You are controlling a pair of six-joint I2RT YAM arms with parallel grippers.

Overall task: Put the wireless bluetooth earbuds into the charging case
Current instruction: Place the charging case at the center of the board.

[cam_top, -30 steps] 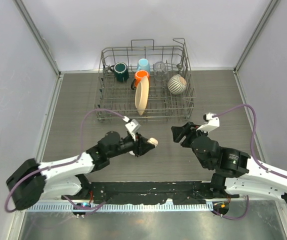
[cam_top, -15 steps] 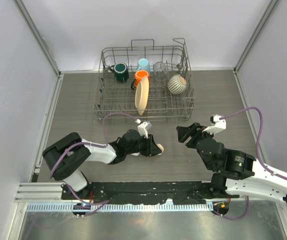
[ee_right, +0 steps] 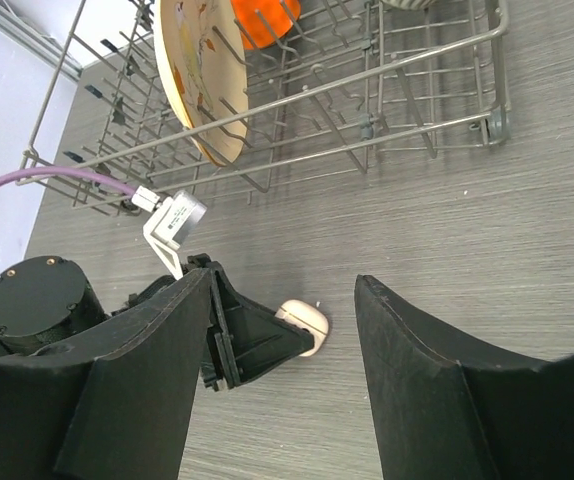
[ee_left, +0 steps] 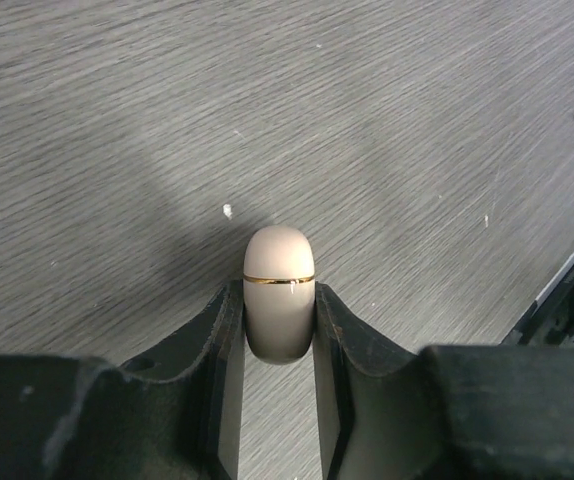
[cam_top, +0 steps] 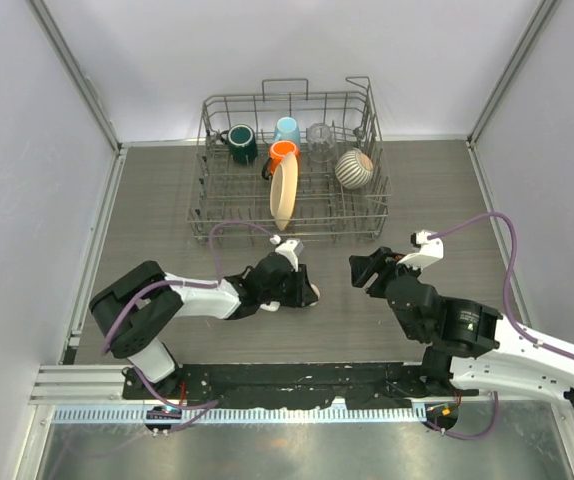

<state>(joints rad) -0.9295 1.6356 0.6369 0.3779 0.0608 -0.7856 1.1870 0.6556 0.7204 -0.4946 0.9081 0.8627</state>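
My left gripper (cam_top: pixel 305 292) is shut on a closed beige rounded case with a thin gold seam (ee_left: pixel 279 272). It holds the case by its sides, low over the grey wood-grain table. The case also shows in the right wrist view (ee_right: pixel 305 322), poking out past the left gripper's fingers (ee_right: pixel 257 345). My right gripper (cam_top: pixel 359 268) is open and empty, a short way to the right of the case, with its jaws wide apart (ee_right: pixel 283 285). A white rounded object, perhaps the charging case, lies on the table, partly hidden by my left gripper, and no earbuds are in view.
A wire dish rack (cam_top: pixel 207 215) stands at the back of the table. It holds a cream plate (cam_top: pixel 283 193), an orange mug (cam_top: pixel 283 152), a dark green mug (cam_top: pixel 242 143), a light blue mug, a clear glass and a striped bowl (cam_top: pixel 354 168). Its front edge shows in the right wrist view (ee_right: pixel 367 125).
The left arm has folded in and carried the beige case to the right and nearer, then slightly back left. The right gripper has barely moved and stays open.
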